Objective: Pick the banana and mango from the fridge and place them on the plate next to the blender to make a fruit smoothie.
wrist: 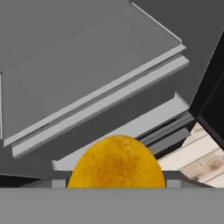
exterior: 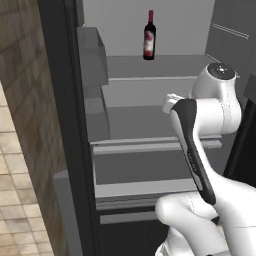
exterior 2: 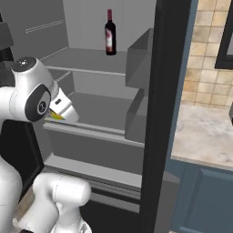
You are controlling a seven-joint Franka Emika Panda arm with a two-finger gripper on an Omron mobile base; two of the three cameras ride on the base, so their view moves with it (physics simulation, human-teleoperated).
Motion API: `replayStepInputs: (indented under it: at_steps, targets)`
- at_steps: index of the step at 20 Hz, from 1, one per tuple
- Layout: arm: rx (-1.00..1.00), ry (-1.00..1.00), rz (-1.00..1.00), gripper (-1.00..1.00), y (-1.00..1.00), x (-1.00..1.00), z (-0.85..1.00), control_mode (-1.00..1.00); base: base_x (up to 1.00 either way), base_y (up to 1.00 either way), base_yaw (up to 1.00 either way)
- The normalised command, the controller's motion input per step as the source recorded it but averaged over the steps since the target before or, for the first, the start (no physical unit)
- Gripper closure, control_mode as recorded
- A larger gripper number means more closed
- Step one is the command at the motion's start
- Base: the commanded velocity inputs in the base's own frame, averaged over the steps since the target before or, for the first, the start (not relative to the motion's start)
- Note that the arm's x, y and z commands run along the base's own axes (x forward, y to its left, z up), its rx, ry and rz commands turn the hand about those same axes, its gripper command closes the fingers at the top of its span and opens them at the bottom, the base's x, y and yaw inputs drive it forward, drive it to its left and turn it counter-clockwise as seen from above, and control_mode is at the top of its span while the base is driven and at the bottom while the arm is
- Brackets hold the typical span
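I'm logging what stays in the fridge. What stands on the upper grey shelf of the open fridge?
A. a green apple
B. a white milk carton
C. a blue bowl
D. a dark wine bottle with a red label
D: a dark wine bottle with a red label stands upright on the upper grey shelf of the fridge.

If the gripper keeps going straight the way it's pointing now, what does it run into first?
Probably the mango, right at the jaws in the hand view. Beyond it lie the grey fridge shelves, though depth is hard to judge.
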Motion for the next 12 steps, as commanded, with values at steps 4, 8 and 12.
replayStepInputs:
  at_steps: [4, 8, 12]
  targets:
    - [0.0, 0.07, -0.01, 1.0, 0.0, -0.37, -0.3, 1.0, -0.5, 0.0, -0.01]
    - [0.0, 0.0, 0.0, 1.0, 0.0, 0.0, 0.0, 1.0, -1.0, 0.0, -0.06]
    - [0.0, 0.0, 0.0, 1.0, 0.0, 0.0, 0.0, 1.0, -1.0, 0.0, -0.16]
